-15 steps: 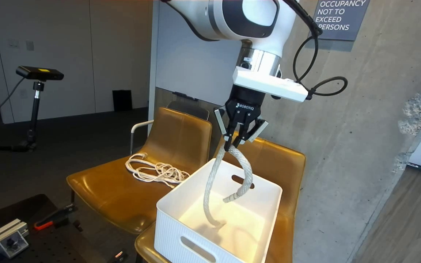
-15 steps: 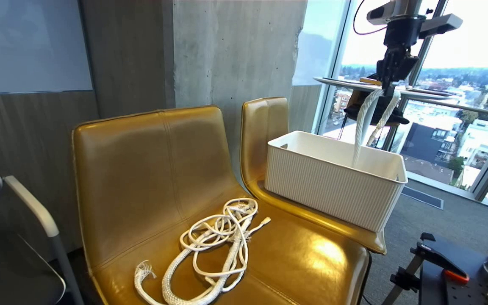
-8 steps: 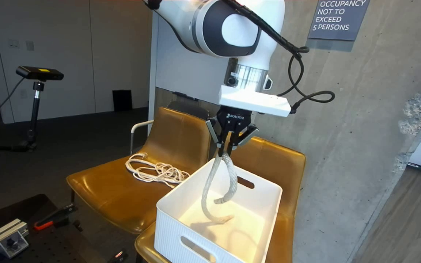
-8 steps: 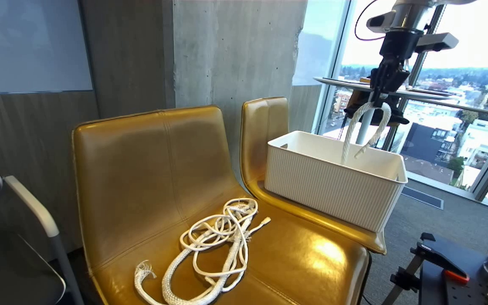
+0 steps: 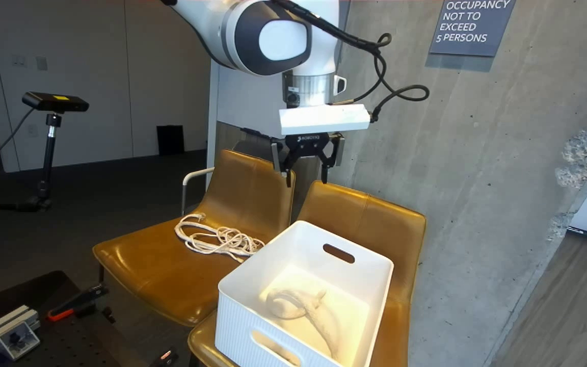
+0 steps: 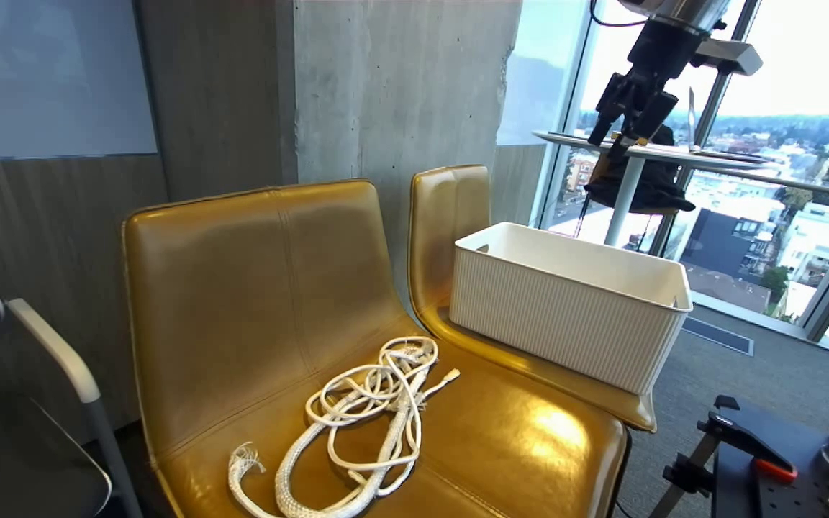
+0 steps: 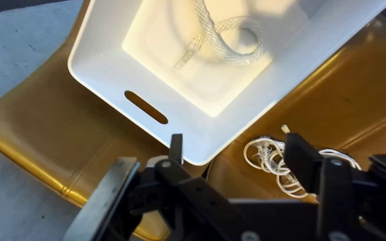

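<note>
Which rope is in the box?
The single-loop rope in the white box; the tangled rope lies outside, on the neighbouring brown chair.

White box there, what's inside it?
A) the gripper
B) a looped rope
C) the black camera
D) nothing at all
B: the wrist view shows a rope looped inside the white box, while the gripper, jaws apart, is outside it.

in an exterior view | grey-blue sign (image 5: 471,29) on concrete wall (image 5: 477,153), between 1 and 2 o'clock from the end effector (image 5: 307,182): "OCCUPANCY NOT TO EXCEED 5 PERSONS", white capitals | on the end effector: "ROBOTIQ", small pale letters on black
</note>
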Motion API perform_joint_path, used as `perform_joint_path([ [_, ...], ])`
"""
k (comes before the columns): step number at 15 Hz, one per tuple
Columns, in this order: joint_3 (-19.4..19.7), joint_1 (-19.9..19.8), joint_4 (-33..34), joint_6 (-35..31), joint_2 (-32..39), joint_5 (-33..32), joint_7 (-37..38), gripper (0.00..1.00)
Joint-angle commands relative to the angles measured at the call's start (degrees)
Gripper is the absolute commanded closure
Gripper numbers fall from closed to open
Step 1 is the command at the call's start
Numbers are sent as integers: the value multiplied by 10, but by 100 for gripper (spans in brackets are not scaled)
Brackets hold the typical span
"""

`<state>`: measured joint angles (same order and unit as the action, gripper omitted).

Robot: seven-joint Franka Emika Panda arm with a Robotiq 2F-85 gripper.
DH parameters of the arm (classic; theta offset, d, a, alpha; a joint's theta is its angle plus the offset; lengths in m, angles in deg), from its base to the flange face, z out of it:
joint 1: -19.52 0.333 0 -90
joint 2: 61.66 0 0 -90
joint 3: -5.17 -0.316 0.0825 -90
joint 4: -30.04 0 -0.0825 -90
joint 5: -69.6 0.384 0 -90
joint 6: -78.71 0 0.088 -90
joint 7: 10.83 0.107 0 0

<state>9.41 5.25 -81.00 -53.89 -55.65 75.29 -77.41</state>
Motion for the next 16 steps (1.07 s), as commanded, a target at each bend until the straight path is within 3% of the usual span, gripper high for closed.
perform_joint_path([
  [1, -23, 58, -100, -64, -63, -5, 9, 0],
  [4, -49, 110, -145, -105, -75, -19, 17, 0],
  [9, -88, 173, -166, -181, -26, -52, 28, 0],
  [16, -117, 197, -41, -207, 171, -109, 39, 0],
])
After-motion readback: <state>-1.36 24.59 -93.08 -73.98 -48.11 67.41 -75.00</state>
